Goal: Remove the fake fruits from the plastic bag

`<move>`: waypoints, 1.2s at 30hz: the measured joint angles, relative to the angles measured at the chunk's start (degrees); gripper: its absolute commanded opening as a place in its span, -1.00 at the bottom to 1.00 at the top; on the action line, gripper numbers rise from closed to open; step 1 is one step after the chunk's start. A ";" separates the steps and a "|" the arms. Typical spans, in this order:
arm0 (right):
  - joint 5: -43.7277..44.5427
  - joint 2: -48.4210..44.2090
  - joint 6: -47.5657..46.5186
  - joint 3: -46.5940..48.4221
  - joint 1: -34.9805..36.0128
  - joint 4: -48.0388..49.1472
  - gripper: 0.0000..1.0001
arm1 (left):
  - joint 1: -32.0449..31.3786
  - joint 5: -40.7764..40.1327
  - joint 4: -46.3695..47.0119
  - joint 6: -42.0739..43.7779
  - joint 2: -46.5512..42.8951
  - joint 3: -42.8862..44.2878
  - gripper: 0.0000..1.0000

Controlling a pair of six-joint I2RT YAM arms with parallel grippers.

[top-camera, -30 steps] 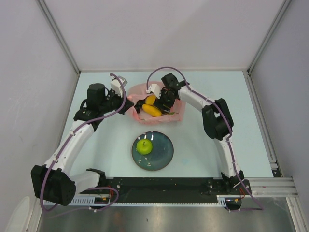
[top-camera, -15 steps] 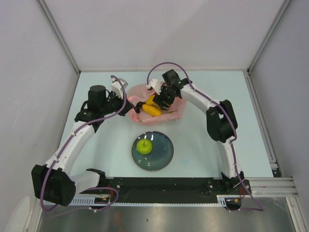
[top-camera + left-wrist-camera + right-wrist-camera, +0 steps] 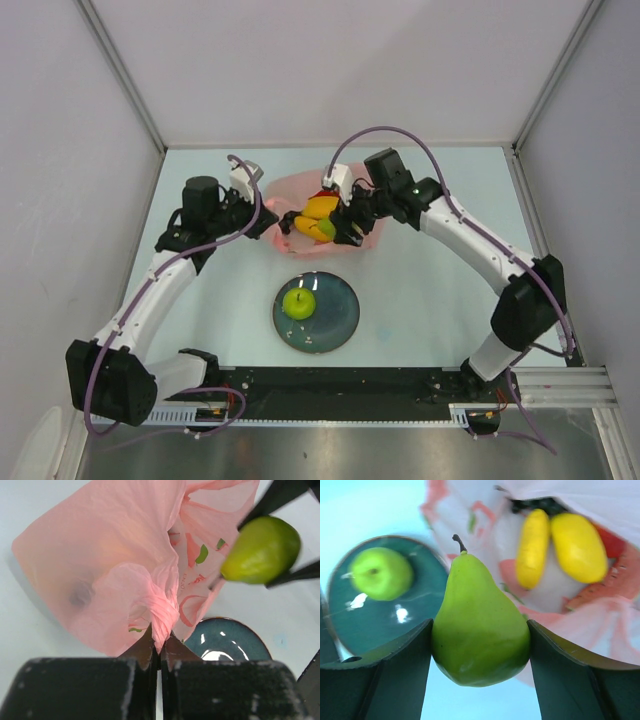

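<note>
The pink plastic bag [image 3: 296,188] lies at the table's far middle, its mouth facing the near side. My left gripper [image 3: 262,215] is shut on a bunched edge of the bag [image 3: 162,615] and holds it up. My right gripper [image 3: 335,232] is shut on a green pear [image 3: 480,630], held just outside the bag's mouth above the table; the pear also shows in the left wrist view [image 3: 261,550]. Two yellow pieces [image 3: 577,545], a red piece [image 3: 614,544] and dark grapes [image 3: 540,503] lie inside the bag. A green apple [image 3: 298,301] sits on the plate.
A dark round plate [image 3: 340,322] stands on the pale table just in front of the bag, between the two arms. Grey walls close in the table at the left, back and right.
My right gripper has drawn back out of the bag's mouth with the green pear in it, toward the plate, and its arm has swung out to the right. The left gripper has kept still.
</note>
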 measured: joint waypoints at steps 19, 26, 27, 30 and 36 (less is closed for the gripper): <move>-5.05 -1.46 13.53 -19.41 8.83 7.08 -0.26 | 0.00 1.29 0.94 -3.02 2.34 0.35 -0.99; -5.27 3.37 20.31 -19.87 9.64 11.67 -0.25 | 0.00 1.25 0.90 -2.93 1.81 0.33 -0.99; -5.14 3.50 20.83 -19.87 9.64 12.00 -0.24 | 0.00 1.25 0.92 -2.93 1.51 0.28 -0.99; -4.81 3.63 21.86 -19.87 9.64 12.90 -0.22 | 0.00 1.25 1.01 -2.93 0.44 -0.13 -0.99; -3.54 5.01 22.97 -19.87 10.25 15.17 -0.10 | 0.00 1.27 0.98 -2.95 -0.09 -0.90 -0.99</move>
